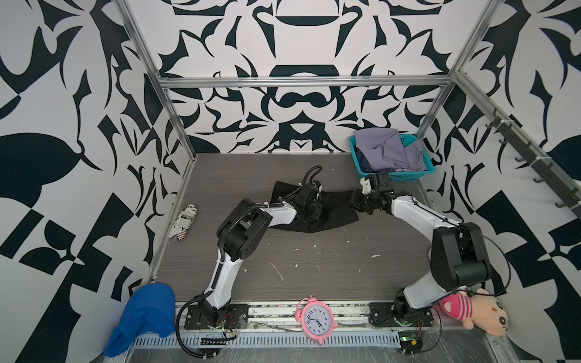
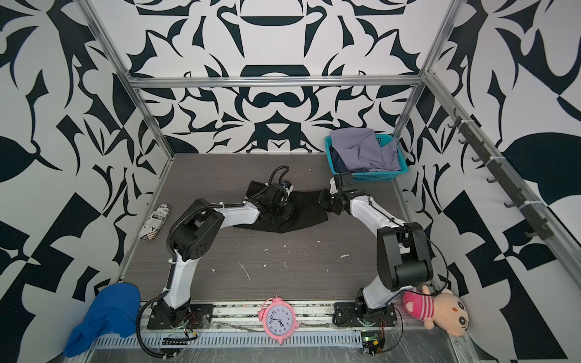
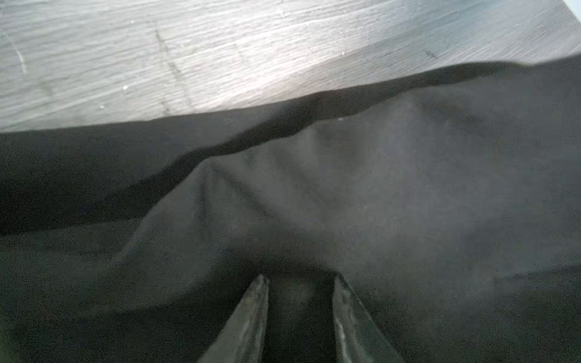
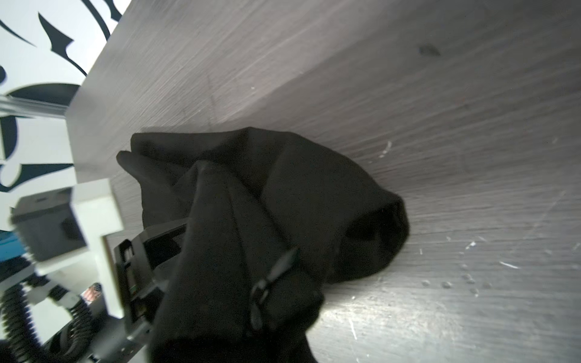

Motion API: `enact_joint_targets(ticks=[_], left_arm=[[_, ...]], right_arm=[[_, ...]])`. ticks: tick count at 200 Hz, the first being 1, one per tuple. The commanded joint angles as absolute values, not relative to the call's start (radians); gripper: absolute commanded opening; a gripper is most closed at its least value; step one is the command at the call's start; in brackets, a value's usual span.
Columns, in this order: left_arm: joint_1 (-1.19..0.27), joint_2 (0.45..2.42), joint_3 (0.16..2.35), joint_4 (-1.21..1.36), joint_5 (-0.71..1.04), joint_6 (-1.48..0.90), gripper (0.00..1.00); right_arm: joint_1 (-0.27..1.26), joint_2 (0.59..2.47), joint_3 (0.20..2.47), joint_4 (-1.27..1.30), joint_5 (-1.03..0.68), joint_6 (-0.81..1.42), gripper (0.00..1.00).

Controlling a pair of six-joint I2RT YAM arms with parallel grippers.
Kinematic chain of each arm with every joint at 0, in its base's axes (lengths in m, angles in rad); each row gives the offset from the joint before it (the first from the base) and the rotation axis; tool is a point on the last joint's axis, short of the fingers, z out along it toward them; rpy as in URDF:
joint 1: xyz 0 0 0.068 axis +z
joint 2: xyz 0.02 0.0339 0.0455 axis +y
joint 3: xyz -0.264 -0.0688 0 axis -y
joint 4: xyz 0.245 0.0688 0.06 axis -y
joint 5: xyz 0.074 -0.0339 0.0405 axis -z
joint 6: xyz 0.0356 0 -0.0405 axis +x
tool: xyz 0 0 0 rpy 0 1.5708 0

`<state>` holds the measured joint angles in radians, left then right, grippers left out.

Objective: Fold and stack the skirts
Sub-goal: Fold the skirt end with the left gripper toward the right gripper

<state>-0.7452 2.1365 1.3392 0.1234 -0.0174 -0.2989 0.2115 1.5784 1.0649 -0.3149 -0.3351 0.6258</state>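
**Black skirt at mid-table, lavender skirt in basket**

Centre frame, I find the left gripper (image 3: 301,283) down on the black skirt (image 1: 333,215), jaws partly apart, tips resting on the cloth. The skirt lies crumpled on the table (image 1: 314,273). At its right edge the right gripper (image 1: 356,202) is clamped tight on bunched cloth, which drapes over it in the right wrist view. Upper right, the lavender skirt (image 1: 385,151) is heaped in the basket (image 1: 408,176).

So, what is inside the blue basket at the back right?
The lavender-grey skirt lies heaped in the basket, rising above its rim. A bit of dark blue cloth shows under it at one side. The basket's floor and anything deeper are covered.
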Motion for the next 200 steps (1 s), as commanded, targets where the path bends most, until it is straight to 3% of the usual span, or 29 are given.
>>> enact_joint_targets(ticks=[1, 51, 76, 99, 153, 200], left_arm=[[-0.741, 2.16, 1.329, 0.103, -0.024, -0.322, 0.38], [-0.739, 1.857, 1.191, 0.135, -0.145, -0.295, 0.41], [-0.716, 1.747, 1.155, 0.1, -0.153, -0.277, 0.49], [-0.71, 1.762, 1.158, 0.049, -0.099, -0.299, 0.43], [-0.76, 1.858, 1.053, 0.203, 0.05, -0.38, 0.2], [-0.824, 1.914, 1.038, 0.211, 0.091, -0.414, 0.18]], right_arm=[[0.266, 1.547, 1.174, -0.443, -0.204, 0.576, 0.0], [0.298, 1.594, 1.321, -0.603, -0.096, 0.516, 0.0], [0.298, 1.605, 1.363, -0.651, -0.072, 0.493, 0.0], [0.298, 1.616, 1.388, -0.665, -0.065, 0.489, 0.0], [0.301, 1.644, 1.421, -0.674, -0.067, 0.486, 0.0], [0.301, 1.678, 1.456, -0.684, -0.066, 0.483, 0.0]])
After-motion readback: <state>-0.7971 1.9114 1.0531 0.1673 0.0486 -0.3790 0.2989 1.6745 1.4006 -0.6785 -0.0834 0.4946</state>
